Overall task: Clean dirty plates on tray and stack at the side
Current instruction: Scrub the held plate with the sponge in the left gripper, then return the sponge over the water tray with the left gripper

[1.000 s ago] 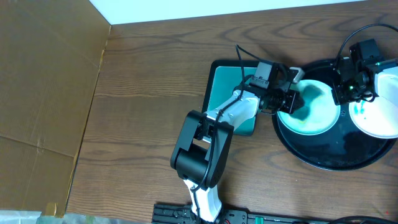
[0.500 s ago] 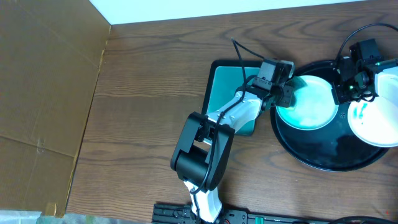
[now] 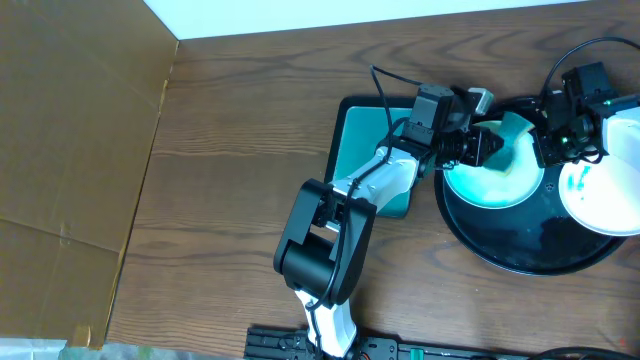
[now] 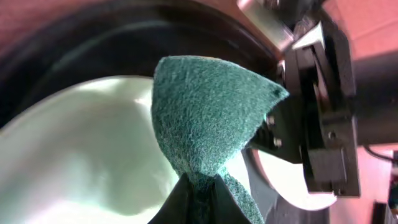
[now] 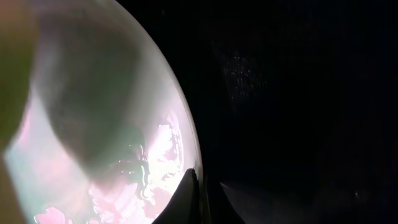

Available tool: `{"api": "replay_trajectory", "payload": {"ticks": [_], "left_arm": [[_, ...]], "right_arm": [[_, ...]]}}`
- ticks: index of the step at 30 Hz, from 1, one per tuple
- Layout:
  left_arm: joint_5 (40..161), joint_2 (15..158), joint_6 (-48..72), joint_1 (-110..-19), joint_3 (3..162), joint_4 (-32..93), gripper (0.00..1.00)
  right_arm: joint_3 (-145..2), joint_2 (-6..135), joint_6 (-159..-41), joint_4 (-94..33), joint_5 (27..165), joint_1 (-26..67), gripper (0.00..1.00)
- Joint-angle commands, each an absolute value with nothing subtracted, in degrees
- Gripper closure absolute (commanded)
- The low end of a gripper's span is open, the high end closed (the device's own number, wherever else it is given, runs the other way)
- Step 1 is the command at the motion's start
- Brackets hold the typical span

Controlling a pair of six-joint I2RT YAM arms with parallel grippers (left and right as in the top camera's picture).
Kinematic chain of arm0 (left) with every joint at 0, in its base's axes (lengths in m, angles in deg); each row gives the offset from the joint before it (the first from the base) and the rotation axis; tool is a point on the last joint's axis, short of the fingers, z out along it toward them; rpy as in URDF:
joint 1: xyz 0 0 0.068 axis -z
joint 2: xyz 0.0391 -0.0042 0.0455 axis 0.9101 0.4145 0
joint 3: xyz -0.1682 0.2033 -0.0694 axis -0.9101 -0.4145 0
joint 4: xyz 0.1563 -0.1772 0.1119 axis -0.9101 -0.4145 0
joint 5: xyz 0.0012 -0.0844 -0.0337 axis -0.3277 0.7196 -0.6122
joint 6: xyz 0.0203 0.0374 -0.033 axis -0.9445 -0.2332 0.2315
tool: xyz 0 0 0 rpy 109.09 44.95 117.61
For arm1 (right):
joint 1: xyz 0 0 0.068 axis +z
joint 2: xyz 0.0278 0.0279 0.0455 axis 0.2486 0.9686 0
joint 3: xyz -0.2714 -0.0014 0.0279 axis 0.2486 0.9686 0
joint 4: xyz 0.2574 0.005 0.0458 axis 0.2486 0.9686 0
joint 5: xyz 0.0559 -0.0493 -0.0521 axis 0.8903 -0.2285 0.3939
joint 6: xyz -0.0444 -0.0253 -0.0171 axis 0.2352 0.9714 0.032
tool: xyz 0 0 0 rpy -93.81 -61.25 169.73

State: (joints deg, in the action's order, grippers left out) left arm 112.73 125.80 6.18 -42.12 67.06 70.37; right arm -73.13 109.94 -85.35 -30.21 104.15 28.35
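The plate [image 3: 495,175] I am cleaning lies on the left part of the black tray [image 3: 520,250], pale cyan and glossy. I do not see a clear teal smear on its open surface now, but the far rim is hidden under the pad. My left jaws are pinched tight on the lower end of a green scouring pad [image 4: 211,118], and the loose end stands up like a cone above the plate.

A second ago these jaws were at the near-left side of this plate and the pad lay over its middle. Half a second ago they were at its left rim. Now they are over its far half, so the pad has moved only part of the way across the plate. I judge that this wiping stroke is still going on and that the plate is not yet ready for stacking.

The second plate [image 3: 605,190] lies on the right side of the tray, reaching over its rim. My right jaws are closed at the edge of the plate I am cleaning and seem to hold it; they have not moved. A third plate I cannot see. Beside the tray, on the wooden counter [image 3: 240,150], stands a teal dish [image 3: 365,150].
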Motion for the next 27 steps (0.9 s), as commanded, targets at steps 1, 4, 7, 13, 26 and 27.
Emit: {"api": "replay_trajectory", "payload": {"ticks": [1, 4, 7, 13, 26, 27], "left_arm": [[108.6, 126.6, 3.7, -42.4, 66.8, 67.1, 0.93], [96.7, 126.6, 2.1, -42.4, 66.8, 63.6, 0.93], [91.7, 126.7, 1.5, -42.6, 66.8, 64.1, 0.93], [89.5, 126.7, -0.5, -42.6, 66.8, 66.3, 0.93], [89.3, 127.0, 3.3, -42.6, 66.8, 69.6, 0.93], [92.7, 127.0, 4.2, -42.5, 66.8, 70.1, 0.93]], "right_arm": [[-72.5, 111.3, -84.8, -30.1, 102.8, 28.3, 0.99], [-72.5, 111.3, -84.9, -30.1, 102.8, 28.3, 0.99], [-72.5, 111.3, -84.8, -30.1, 102.8, 28.3, 0.99], [-72.5, 111.3, -84.9, -30.3, 102.8, 28.3, 0.99], [-72.5, 111.3, -84.9, -30.3, 102.8, 28.3, 0.99], [-72.5, 111.3, -84.9, -30.3, 102.8, 28.3, 0.99]]}}
